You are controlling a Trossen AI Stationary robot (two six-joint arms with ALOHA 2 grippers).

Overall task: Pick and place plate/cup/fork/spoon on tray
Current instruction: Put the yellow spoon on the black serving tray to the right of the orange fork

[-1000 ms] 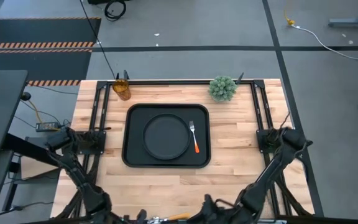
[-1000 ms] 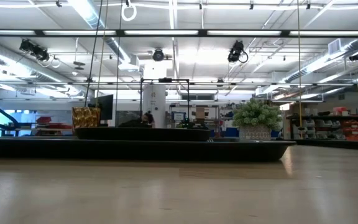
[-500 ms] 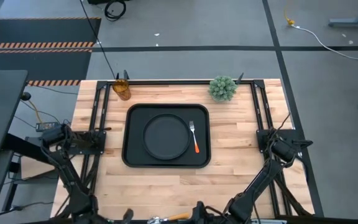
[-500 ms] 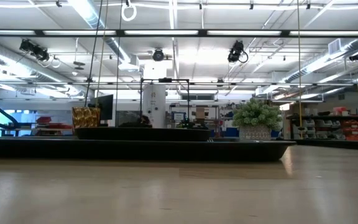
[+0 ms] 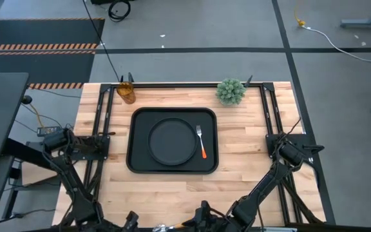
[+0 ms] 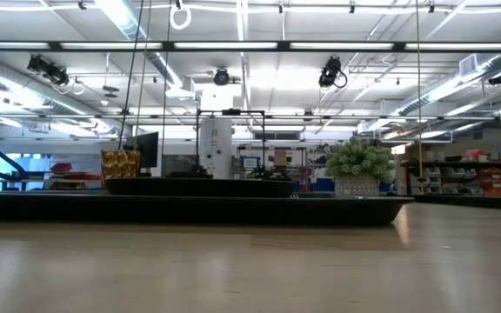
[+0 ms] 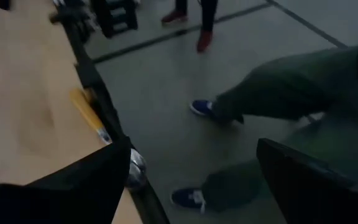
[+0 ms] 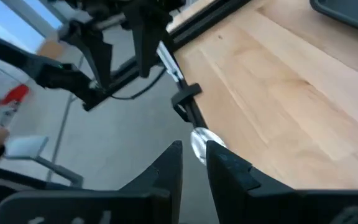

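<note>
left gripper [image 7: 185, 180] at the table's near edge, fingers [image 7: 86, 186] spread wide, holding nothing. right gripper [image 8: 193, 163] also at the near edge, fingers [image 8: 166, 168] nearly together above a silver spoon bowl. fork [image 5: 201, 142] lay on the tray [image 5: 138, 161] just right of the plate [image 5: 172, 141], long axis front-to-back, tines toward the far side. cup [image 5: 127, 92] stood at the far left corner, off the tray.
</note>
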